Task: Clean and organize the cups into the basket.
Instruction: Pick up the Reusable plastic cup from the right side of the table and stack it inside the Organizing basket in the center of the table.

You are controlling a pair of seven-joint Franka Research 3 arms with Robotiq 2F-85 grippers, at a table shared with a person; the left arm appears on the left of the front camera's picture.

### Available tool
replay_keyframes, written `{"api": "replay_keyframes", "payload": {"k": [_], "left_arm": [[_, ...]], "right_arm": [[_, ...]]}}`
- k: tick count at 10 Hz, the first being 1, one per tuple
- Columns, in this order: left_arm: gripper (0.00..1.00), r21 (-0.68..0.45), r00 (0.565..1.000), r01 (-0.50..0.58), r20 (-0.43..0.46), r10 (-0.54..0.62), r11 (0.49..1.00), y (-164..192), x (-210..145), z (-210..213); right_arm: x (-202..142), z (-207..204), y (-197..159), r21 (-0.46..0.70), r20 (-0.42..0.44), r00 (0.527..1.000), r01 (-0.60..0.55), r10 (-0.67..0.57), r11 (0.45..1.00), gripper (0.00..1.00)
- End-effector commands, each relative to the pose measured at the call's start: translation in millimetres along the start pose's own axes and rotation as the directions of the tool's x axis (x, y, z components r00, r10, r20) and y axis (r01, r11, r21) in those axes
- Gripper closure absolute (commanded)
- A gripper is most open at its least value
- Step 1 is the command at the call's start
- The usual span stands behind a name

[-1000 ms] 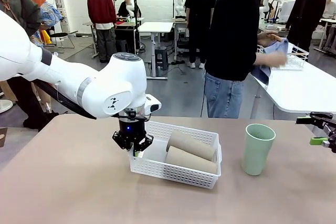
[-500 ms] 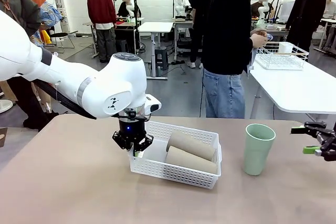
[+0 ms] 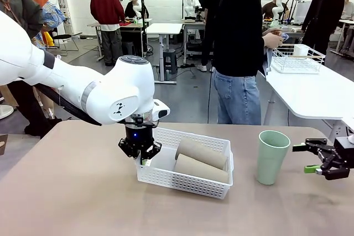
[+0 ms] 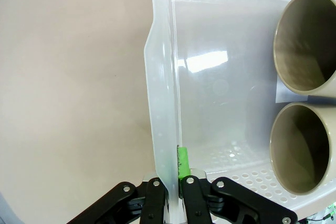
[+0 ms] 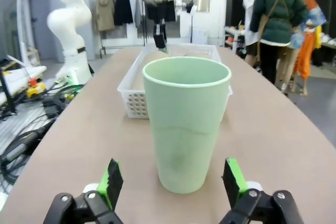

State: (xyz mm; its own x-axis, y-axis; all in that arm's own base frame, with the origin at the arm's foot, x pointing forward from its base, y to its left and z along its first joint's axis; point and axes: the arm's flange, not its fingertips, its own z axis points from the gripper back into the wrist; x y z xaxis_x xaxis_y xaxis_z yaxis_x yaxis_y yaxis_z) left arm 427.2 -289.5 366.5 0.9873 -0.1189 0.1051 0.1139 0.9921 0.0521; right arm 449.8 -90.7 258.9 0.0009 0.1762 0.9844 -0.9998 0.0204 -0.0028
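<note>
Two tan cups (image 3: 202, 161) are already lying in the basket (image 3: 182, 183), whose wall the left fingers (image 4: 190, 200) are pinching tight. The green cup (image 3: 272, 157) is standing on the desk (image 3: 83, 192) just ahead of the wide-open, empty right fingers (image 5: 112, 181), waiting to go in.

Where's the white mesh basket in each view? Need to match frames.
Front view: basket is mid-picture, low, with two tan cups lying inside.
Left wrist view: basket's end wall runs up the middle, with its interior to the right.
Right wrist view: basket is behind the mint green cup, upper middle.
Shared landmark: left gripper, shut on that end wall's rim.
</note>
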Motion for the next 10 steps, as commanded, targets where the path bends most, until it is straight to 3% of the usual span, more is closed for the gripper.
{"api": "replay_keyframes", "payload": {"k": [1, 10], "left_arm": [[1.00, -0.004, 1.000, 0.007, 0.006, -0.007, 1.000, 0.8, -1.7, 1.6], [1.00, -0.004, 1.000, 0.007, 0.006, -0.007, 1.000, 0.8, -1.7, 1.6]], "right_arm": [[-5.0, -12.6, -11.1, -0.002, 0.020, 1.000, -0.015, 0.015, 1.000, 0.00], [-10.5, -85.1, -30.8, 0.123, 0.083, 0.994, 0.055, -0.065, 0.991, 0.00]]}}
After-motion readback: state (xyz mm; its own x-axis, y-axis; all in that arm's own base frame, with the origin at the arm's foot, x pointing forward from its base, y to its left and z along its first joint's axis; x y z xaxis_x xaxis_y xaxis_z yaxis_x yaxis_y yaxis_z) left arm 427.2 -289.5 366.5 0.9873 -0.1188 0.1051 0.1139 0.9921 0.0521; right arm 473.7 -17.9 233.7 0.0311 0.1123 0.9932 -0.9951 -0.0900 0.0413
